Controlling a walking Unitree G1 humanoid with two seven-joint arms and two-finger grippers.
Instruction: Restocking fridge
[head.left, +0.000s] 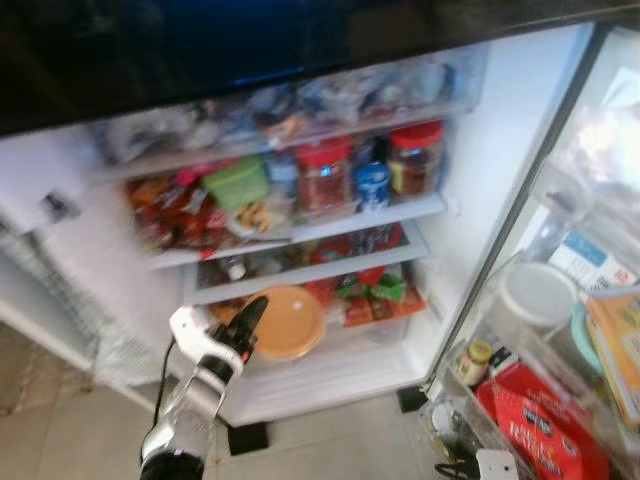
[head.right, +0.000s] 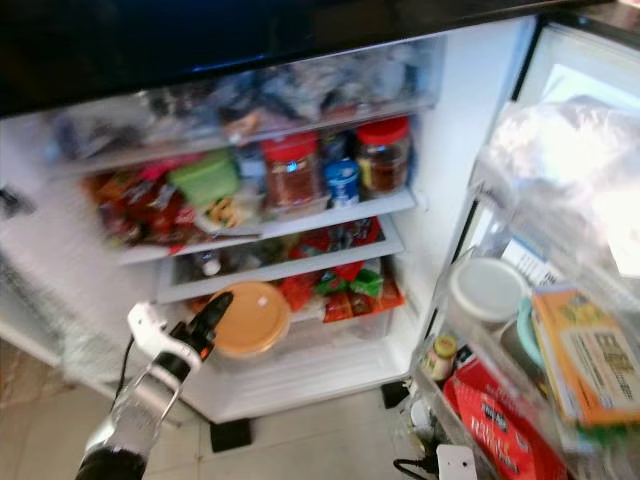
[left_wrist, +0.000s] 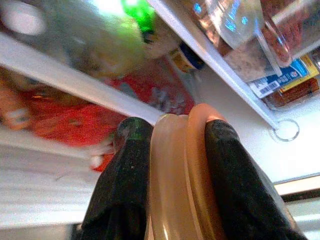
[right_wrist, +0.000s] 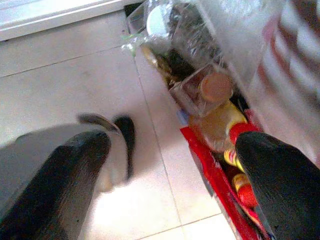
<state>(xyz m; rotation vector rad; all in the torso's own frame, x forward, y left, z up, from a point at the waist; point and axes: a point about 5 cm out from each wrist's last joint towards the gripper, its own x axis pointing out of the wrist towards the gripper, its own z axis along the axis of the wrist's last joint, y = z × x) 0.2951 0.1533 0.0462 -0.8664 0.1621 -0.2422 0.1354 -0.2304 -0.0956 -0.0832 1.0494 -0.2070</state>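
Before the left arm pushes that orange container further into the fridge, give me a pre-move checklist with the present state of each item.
1. Grip: left gripper has its black fingers either side of the round orange lidded container: ok.
2. Fridge door open, interior reachable: ok.
3. Container at the bottom clear drawer: ok.
4. Space in the drawer: red and green packets lie beside the container; the depth behind it is hidden: cannot tell.
5. Right gripper open, holding nothing, low beside the door shelf with its red box: ok.
6. Image sharpness: head views blurred: not ok.
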